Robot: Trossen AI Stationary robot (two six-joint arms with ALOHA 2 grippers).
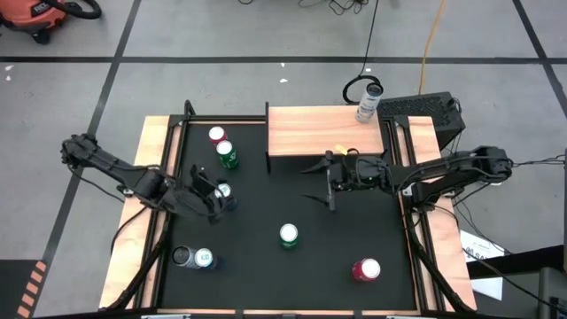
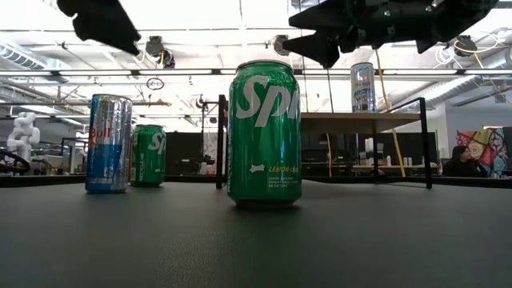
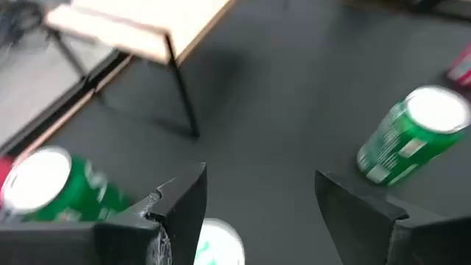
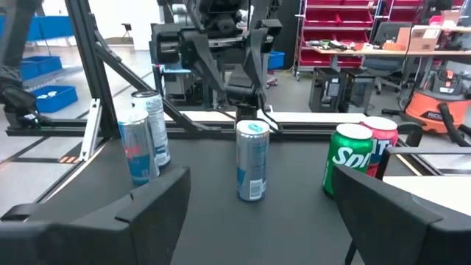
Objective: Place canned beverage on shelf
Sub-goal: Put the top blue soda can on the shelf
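Shelf (image 1: 325, 131) — light-wood plank, thin black legs, one can (image 1: 369, 100).

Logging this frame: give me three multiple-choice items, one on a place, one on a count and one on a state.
1. Where is the left gripper?
A. Over the shelf
B. Over the mat's left part, by a can
C. Off the table

2. How many cans stand on the shelf?
A. None
B. One
C. Three

3. How is the right gripper?
A. Shut on a can
B. Shut, empty
C. Open, empty

Answers:
1 B: the high view puts the left gripper by a silver-topped can on the mat.
2 B: a single tall can stands at the right far corner of the shelf.
3 C: the right gripper has its fingers spread with nothing between them.
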